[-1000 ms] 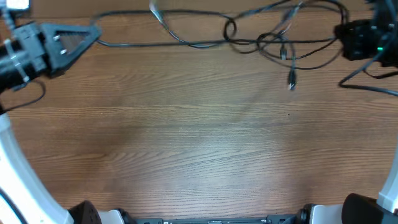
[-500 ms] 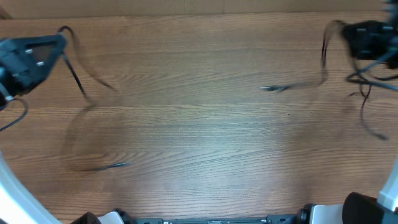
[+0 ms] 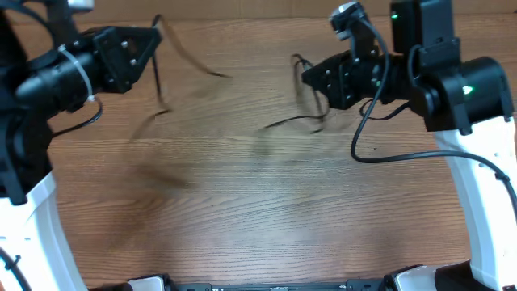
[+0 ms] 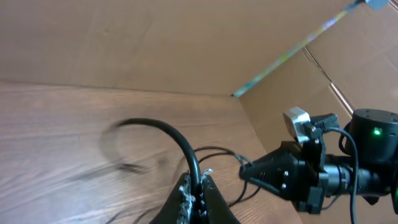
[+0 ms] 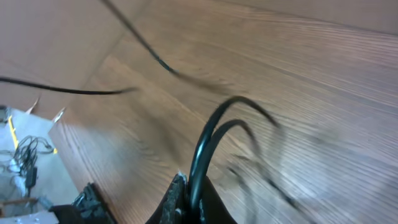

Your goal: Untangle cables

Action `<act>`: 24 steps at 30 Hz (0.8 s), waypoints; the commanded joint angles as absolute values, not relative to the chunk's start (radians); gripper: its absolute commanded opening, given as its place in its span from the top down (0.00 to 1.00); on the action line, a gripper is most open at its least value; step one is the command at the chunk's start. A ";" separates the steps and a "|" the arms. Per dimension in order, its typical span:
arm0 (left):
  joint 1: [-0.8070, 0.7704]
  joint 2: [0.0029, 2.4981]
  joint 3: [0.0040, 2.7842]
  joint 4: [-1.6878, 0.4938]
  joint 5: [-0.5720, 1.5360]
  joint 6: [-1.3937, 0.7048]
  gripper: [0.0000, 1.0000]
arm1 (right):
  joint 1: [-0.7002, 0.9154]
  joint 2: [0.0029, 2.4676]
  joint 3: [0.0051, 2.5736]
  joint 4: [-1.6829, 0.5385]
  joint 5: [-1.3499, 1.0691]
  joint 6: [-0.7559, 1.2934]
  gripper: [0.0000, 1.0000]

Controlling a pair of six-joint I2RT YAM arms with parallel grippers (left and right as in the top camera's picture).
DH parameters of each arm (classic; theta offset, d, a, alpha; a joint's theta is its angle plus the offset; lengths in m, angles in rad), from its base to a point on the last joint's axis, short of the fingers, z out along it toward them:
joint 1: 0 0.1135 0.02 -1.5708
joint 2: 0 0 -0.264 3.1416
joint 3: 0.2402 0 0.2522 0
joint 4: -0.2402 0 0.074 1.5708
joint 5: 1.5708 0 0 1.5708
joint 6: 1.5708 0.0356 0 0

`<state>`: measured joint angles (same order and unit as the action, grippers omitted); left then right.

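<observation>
Left end effector (image 3: pixel 152 40), upper left of overhead frame: fingers pressed together, pinching black cable (image 4: pixel 169 129). In left wrist view, cord arches up and left out of fingertips.

Right end effector (image 3: pixel 307 78), upper centre-right: pressed together on doubled loop (image 5: pixel 210 140), two strands rising side by side from fingers.

Cables (image 3: pixel 279 124) blurred, hanging from both end effectors over table. Cannot tell whether trailing strands touch wood. Plug ends too blurred to make out.
</observation>
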<state>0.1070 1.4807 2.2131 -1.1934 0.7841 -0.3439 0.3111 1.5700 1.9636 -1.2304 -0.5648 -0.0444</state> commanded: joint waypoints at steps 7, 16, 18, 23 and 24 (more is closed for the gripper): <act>-0.038 1.584 2.223 -1.198 0.752 -0.348 0.22 | 0.314 1.534 1.994 -1.267 -0.467 -0.041 0.00; -0.134 1.534 2.224 -1.289 0.358 -0.247 0.00 | 0.318 1.534 1.993 -1.292 -0.379 -0.109 0.00; -0.159 1.508 2.224 -1.303 0.248 -0.262 0.00 | 0.326 1.534 1.984 -1.288 -0.380 -0.105 0.00; -0.173 1.445 2.224 -1.318 0.107 -0.330 0.00 | 0.353 1.546 1.882 -1.279 -0.388 -0.008 0.00; -0.173 1.435 2.224 -1.318 0.107 -0.330 0.00 | 0.358 1.549 1.849 -1.262 -0.390 0.032 0.00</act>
